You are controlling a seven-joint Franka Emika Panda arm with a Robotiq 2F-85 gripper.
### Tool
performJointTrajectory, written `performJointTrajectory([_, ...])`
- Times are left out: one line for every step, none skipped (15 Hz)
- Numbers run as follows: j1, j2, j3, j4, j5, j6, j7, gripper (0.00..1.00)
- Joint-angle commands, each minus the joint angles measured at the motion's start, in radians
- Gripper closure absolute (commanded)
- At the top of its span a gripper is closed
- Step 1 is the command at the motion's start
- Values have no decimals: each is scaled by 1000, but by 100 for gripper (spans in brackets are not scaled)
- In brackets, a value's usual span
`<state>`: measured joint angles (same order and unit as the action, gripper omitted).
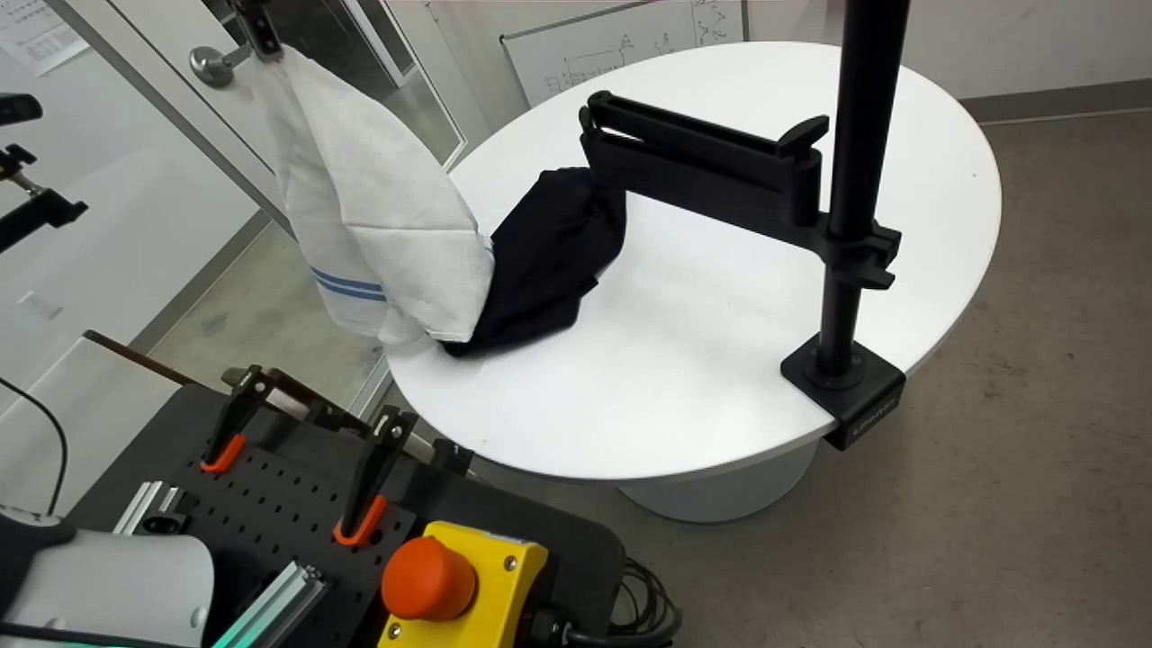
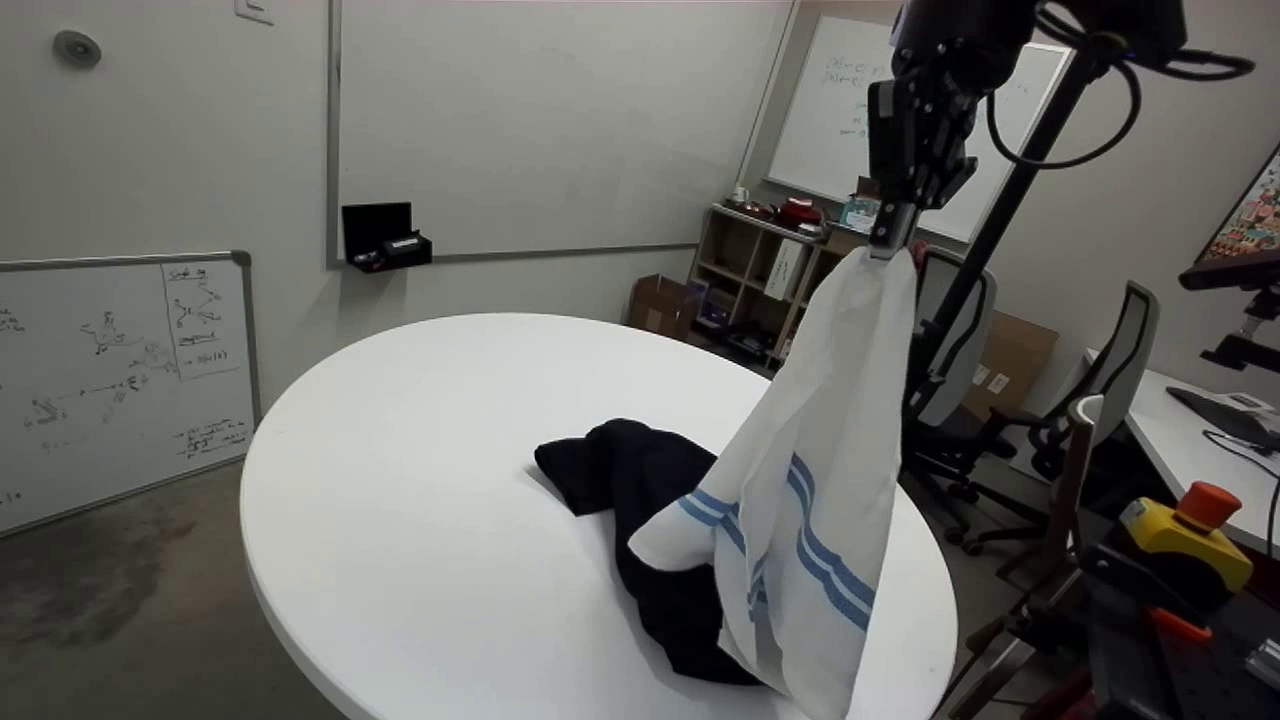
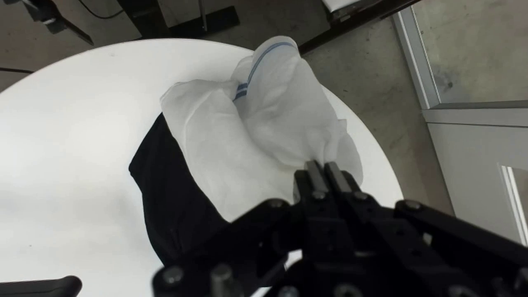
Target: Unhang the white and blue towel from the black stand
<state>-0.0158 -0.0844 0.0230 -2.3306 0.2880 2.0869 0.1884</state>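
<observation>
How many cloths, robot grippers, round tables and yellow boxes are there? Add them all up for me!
Cloths: 2, the white and blue towel and the dark cloth
Robot gripper: 1
Round table: 1
Yellow box: 1
Total: 5

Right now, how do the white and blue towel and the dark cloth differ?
The towel is white with blue stripes; the dark cloth shows none. The towel hangs from the gripper; the dark cloth lies bunched on the table. Both are soft, creased fabric.
</observation>
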Motion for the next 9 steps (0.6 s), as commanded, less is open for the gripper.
performJointTrajectory([-1, 80, -12, 38, -26, 74, 35, 99])
performJointTrajectory([-2, 96, -14, 38, -28, 106, 38, 99])
performJointTrajectory([-1, 112, -16, 33, -32, 155, 41, 99])
performJointTrajectory([1, 127, -17, 31, -37, 197, 44, 99])
performJointTrajectory([4, 140, -17, 25, -45, 246, 46, 99])
performJointTrajectory([6, 153, -17, 21, -52, 292, 51, 99])
performJointTrajectory([9, 168, -17, 20, -63, 334, 59, 99])
performJointTrajectory([12, 182, -18, 20, -74, 367, 72, 99])
performJointTrajectory([15, 196, -20, 18, -90, 403, 86, 99])
